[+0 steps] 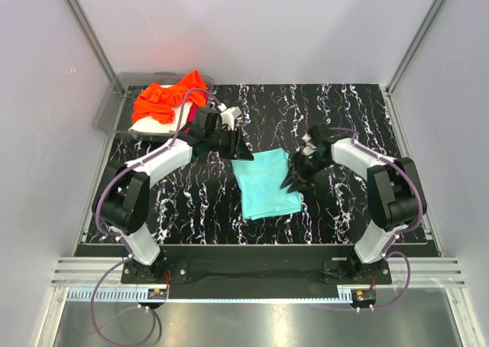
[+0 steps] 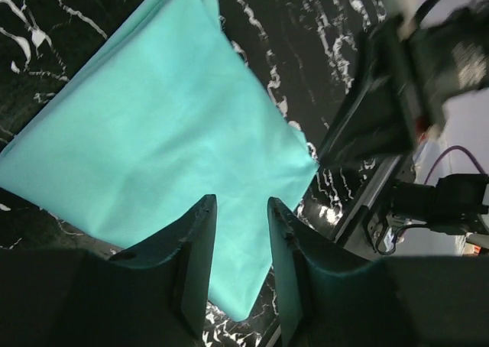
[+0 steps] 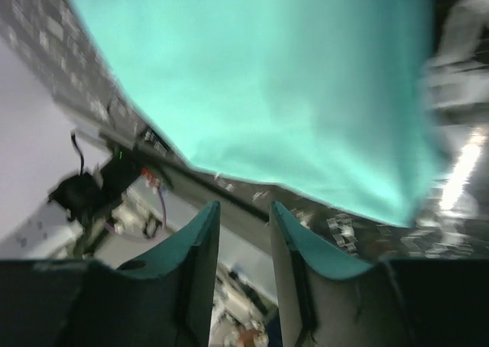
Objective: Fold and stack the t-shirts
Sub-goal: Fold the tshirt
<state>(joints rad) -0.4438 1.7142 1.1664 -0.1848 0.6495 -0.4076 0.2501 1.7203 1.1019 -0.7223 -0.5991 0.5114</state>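
The turquoise t-shirt (image 1: pixel 266 183) lies folded into a flat rectangle on the black marbled mat. It fills the left wrist view (image 2: pixel 153 125) and the right wrist view (image 3: pixel 290 79). My left gripper (image 1: pixel 235 144) hovers at the shirt's far left corner, jaws open and empty (image 2: pixel 241 209). My right gripper (image 1: pixel 296 177) hovers at the shirt's right edge, jaws open and empty (image 3: pixel 244 213). The bright orange t-shirt (image 1: pixel 166 96) lies crumpled on a cream-white cloth (image 1: pixel 177 115) at the far left. A magenta-red cloth is in view in the tray.
A grey plastic tray (image 1: pixel 107 110) holds the orange and white cloth at the mat's far left corner. The black marbled mat (image 1: pixel 336 110) covers the table inside white walls. The right wrist view is motion-blurred.
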